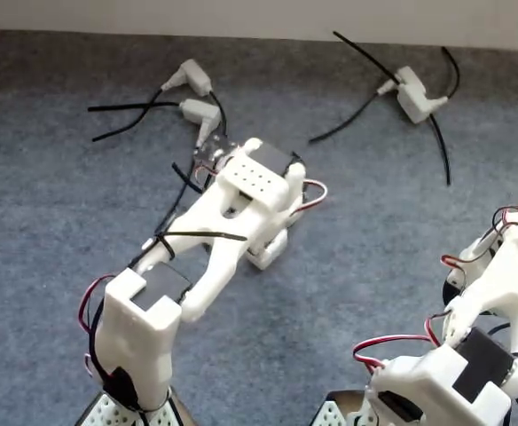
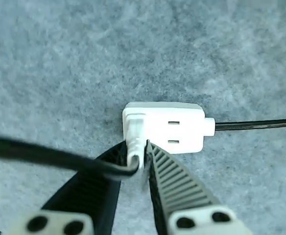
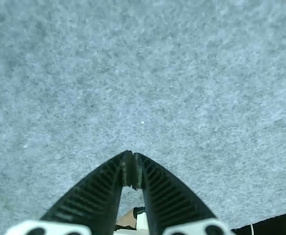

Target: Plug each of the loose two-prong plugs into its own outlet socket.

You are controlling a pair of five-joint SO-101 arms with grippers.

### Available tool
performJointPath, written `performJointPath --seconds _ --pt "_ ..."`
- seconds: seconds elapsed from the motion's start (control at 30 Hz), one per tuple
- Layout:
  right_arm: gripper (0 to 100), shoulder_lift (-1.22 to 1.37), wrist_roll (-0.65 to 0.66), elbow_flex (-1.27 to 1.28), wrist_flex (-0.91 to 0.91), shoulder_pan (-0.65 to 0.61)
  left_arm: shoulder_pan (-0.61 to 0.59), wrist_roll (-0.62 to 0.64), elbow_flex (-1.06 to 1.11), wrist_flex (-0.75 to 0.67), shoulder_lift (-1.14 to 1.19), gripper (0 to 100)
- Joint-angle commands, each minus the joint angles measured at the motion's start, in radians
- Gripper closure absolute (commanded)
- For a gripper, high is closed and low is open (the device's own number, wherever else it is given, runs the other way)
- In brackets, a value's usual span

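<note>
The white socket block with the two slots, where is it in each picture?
Left wrist view: socket block in the middle, beside the plug the left gripper pinches.
High view: mid-picture, tucked beneath the left arm, too covered to pick out.
Right wrist view: right gripper over grey carpet.
Shared landmark: the grey carpet.

outlet socket (image 2: 175, 126): white block flat on my bench (image 2: 59, 58), two slots facing my camera.
socket cord (image 2: 255, 124): black, leaving one end of the outlet socket.
plug (image 2: 134, 131): white, touching the outlet socket's other end; prongs hidden.
tool (image 2: 142, 154): mine, clamped on the plug, just beside the outlet socket.
plug cord (image 2: 50, 157): black, trailing away from the outlet socket.
</note>
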Motion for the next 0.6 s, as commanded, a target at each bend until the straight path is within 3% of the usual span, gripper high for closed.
performJointPath --seconds 0.0,0.17,0.37,0.47,0.57 --pt "99.1 -0.005 -0.002 -0.004 0.001 0.004 -0.035 -0.17 0.012 -0.008 0.008 99" --pt "99.1 -0.005 -0.002 -0.004 0.001 0.005 -0.036 -0.302 0.013 0.02 0.008 86" --pt "99.1 -0.005 -0.002 -0.004 0.001 0.01 -0.028 -0.322 0.004 0.158 0.001 62" --pt "99.1 -0.005 -0.002 -0.004 0.001 0.005 -0.03 -0.325 0.002 0.178 -0.001 59" --pt "99.1 -0.007 -0.002 -0.004 0.001 0.004 -0.041 -0.42 -0.05 0.199 -0.002 59"
